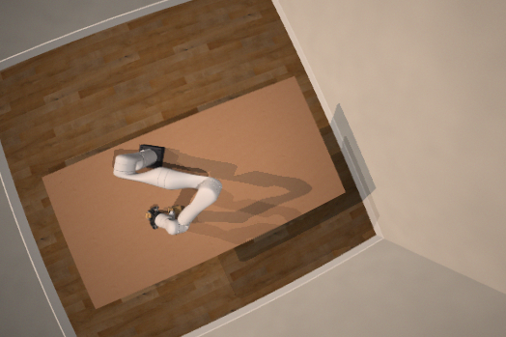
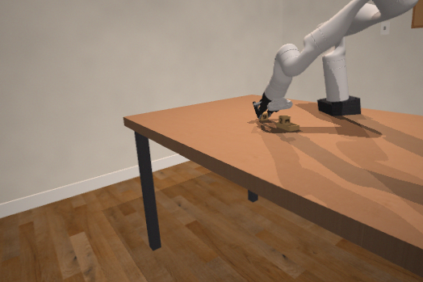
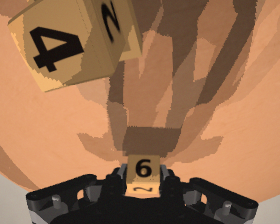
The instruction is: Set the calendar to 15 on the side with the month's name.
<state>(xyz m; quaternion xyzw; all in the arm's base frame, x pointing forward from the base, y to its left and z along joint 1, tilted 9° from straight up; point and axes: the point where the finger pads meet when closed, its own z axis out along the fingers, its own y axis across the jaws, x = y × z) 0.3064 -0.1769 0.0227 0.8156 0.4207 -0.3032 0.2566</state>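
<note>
One digit cube (image 1: 148, 215) (image 2: 264, 116) (image 3: 143, 169) is at nine o'clock of the tray (image 1: 180, 209) (image 2: 294, 128) from above. Exterior: the counter (image 2: 210, 133) carries the tray. Wrist: the hand (image 1: 149, 216) (image 2: 264, 115) (image 3: 143, 172) appears to pinch the cube's opposite faces, a sound hold; it looks stiff, light.

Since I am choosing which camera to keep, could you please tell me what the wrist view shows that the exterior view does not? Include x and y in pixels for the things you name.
Only the wrist view shows the 4 on the cube (image 2: 284, 119) (image 3: 61, 47) away from the gripper (image 2: 264, 116) (image 3: 143, 172). Only the exterior view shows the robot's base (image 2: 339, 107) and a table leg (image 2: 147, 194). Both show that cube, the gripper and the cube marked 6 (image 2: 264, 116) (image 3: 143, 168) at its fingers.
</note>
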